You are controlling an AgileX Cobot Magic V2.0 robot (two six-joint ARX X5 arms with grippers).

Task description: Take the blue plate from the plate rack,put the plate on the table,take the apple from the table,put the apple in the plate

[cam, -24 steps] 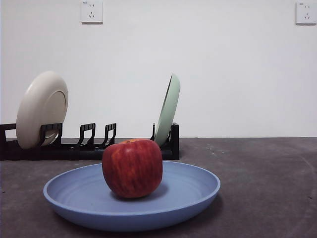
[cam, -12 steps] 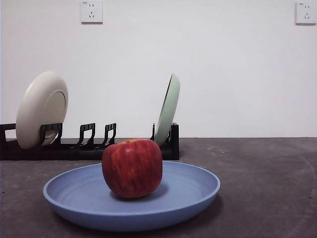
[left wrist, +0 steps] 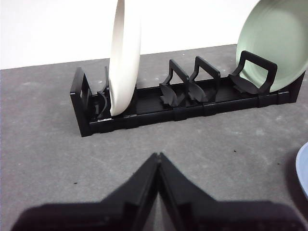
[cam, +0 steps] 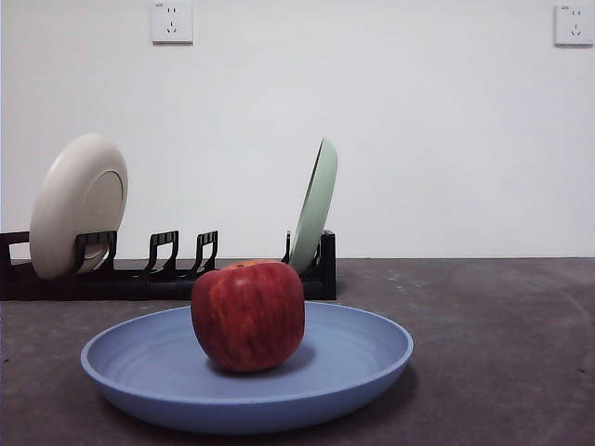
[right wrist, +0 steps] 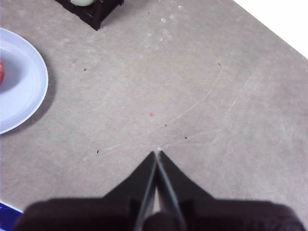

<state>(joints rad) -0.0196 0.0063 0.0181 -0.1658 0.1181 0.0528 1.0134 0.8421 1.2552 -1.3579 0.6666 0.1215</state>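
The red apple (cam: pixel 248 314) sits in the middle of the blue plate (cam: pixel 353 358), which lies flat on the dark grey table (cam: pixel 502 325) in front of the black plate rack (cam: pixel 167 269). The right wrist view shows the plate's edge (right wrist: pixel 24 82) and a sliver of the apple (right wrist: pixel 1 72). The left wrist view shows the rack (left wrist: pixel 183 103) and a bit of the blue plate (left wrist: pixel 303 168). My left gripper (left wrist: pixel 158 159) is shut and empty above the table before the rack. My right gripper (right wrist: pixel 157 155) is shut and empty over bare table, away from the plate. Neither arm shows in the front view.
A cream-white plate (cam: pixel 79 203) stands at the rack's left end and a pale green plate (cam: pixel 316 204) at its right end. Several slots between them hold nothing. A white wall with two sockets (cam: pixel 172 20) stands behind.
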